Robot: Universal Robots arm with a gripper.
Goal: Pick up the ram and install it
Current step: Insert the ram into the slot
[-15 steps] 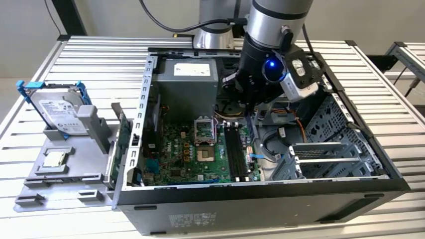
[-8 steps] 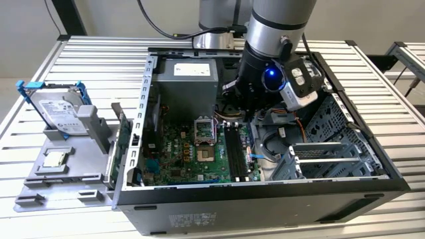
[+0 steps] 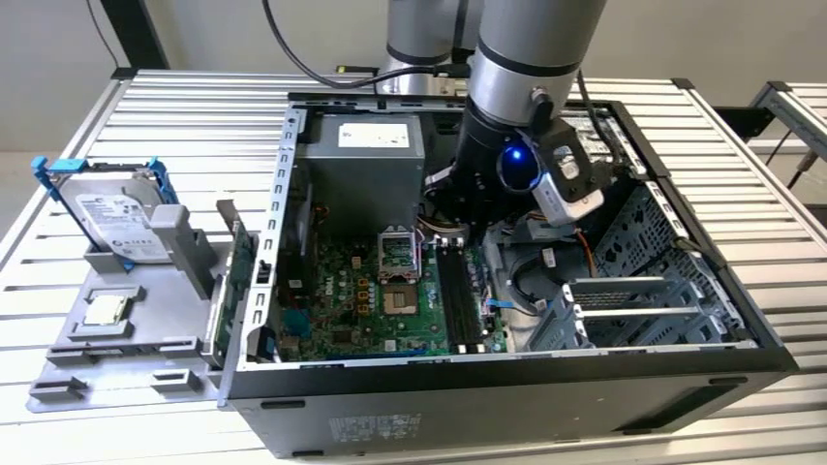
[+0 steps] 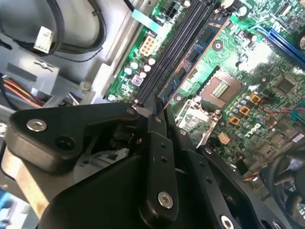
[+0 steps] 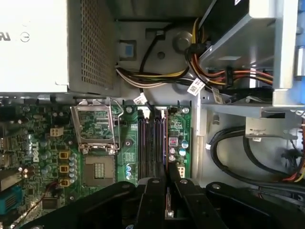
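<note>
Now | step: install, judged | black end effector (image 4: 157,109) closed on thin dark blue-green ram stick (image 4: 193,57), held over long black motherboard slots (image 5: 151,148); seating likely needs edge aligned with one slot

The end effector (image 4: 158,106) looks matt black (probably plastic), the ram (image 4: 198,52) smooth, the table (image 3: 194,92) ribbed metal.

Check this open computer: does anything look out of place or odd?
The CPU socket stands open and empty, its plate flipped back, while a chip lies outside the case on the grey tray. Nothing looks damaged.
</note>
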